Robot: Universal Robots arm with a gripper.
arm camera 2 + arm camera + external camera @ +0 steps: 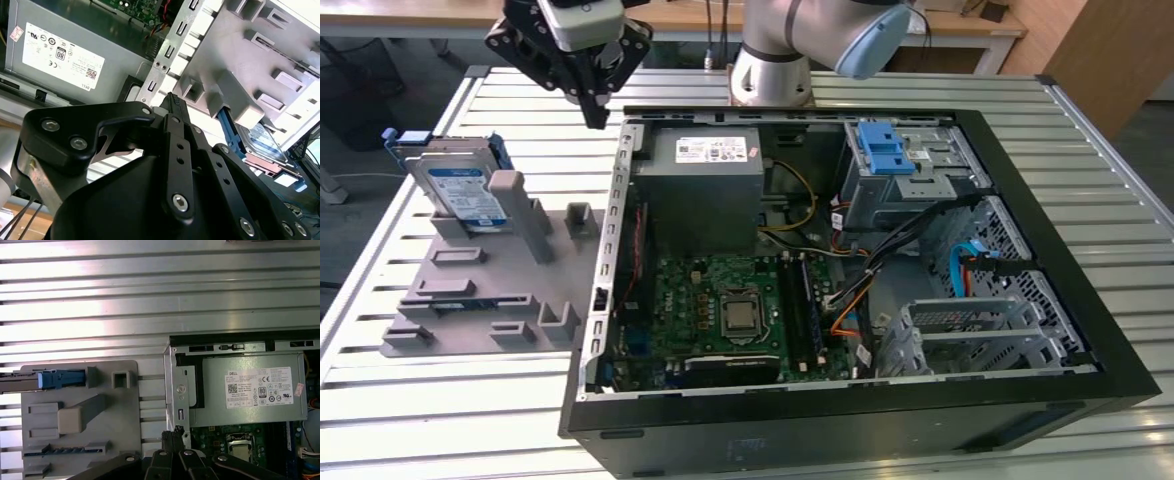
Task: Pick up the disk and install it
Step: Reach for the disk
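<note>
Presently, exterior view: my gripper (596, 115), closed and empty, by the case (854, 430) corner; the disk (460, 190) upright in the grey rack (467, 330), presumably for easy grasping. Second wrist view: disk (262, 142) beyond my fingertips. First wrist view: disk (30, 380) edge-on.

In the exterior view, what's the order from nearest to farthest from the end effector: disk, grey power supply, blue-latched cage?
1. Grey power supply, beside the end effector.
2. Disk, toward the exterior view's left.
3. Blue-latched cage, toward the exterior view's right.
</note>
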